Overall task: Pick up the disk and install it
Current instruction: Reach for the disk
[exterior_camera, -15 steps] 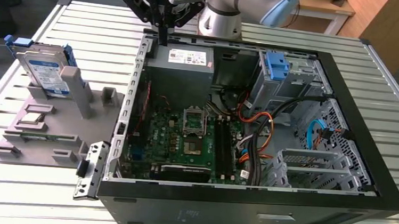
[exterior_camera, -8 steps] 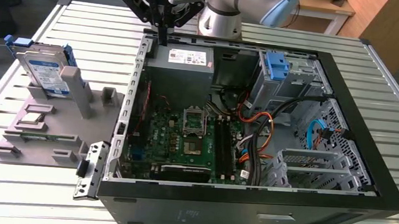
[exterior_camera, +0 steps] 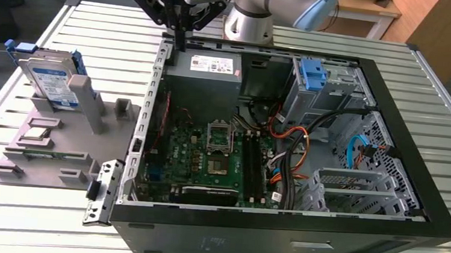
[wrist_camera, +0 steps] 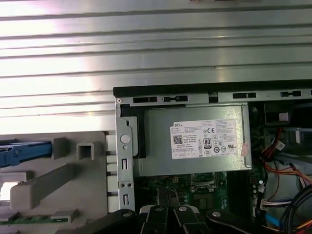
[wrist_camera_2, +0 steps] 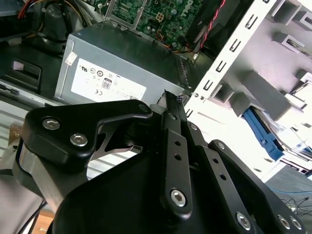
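1. A ribbed metal worktop (exterior_camera: 423, 75) carries an open computer case (exterior_camera: 282, 230) lying on its side. Toward the exterior view's left of it sits a grey stand (exterior_camera: 47, 149).
2. The disk (exterior_camera: 50, 79) stands on edge in the stand's far slot, label facing out and blue-edged. It is well apart from the case.
3. The arm (exterior_camera: 255, 14) hangs over the far side of the case. Its black fingers (exterior_camera: 181, 35) point down, pressed together with nothing between them. They are just above the case's rim, beside the power supply (exterior_camera: 205, 76).
4. In the second wrist view the fingers (wrist_camera_2: 169, 114) lie side by side over the corner of the power supply (wrist_camera_2: 112, 63). The disk (wrist_camera_2: 262, 135) shows past the case wall.
5. Inside the case the motherboard (exterior_camera: 207, 155) lies exposed. A lone blue bracket (exterior_camera: 312, 73) sits in the bay at the far corner, toward the exterior view's right.
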`<action>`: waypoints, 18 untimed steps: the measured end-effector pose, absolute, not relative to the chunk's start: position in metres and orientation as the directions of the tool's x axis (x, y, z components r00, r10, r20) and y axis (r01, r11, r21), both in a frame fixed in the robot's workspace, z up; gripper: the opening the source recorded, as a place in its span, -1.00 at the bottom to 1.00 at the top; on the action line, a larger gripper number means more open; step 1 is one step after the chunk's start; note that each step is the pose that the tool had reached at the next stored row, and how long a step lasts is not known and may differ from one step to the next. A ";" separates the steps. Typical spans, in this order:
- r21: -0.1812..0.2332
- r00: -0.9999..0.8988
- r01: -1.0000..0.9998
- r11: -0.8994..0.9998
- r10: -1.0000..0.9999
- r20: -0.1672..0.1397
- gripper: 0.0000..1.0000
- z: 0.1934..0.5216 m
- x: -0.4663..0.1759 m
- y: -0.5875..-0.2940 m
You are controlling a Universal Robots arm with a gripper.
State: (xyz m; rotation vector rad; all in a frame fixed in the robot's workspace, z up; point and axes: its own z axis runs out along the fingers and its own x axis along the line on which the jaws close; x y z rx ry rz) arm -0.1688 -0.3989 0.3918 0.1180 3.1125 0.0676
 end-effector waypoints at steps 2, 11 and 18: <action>0.044 -0.997 0.075 0.996 0.076 -0.025 -0.80 0.392 -0.172 -0.399; 0.044 -0.997 0.075 0.996 0.076 -0.024 -0.80 0.391 -0.185 -0.399; 0.044 -0.997 0.075 0.996 0.076 -0.024 -0.80 0.391 -0.188 -0.399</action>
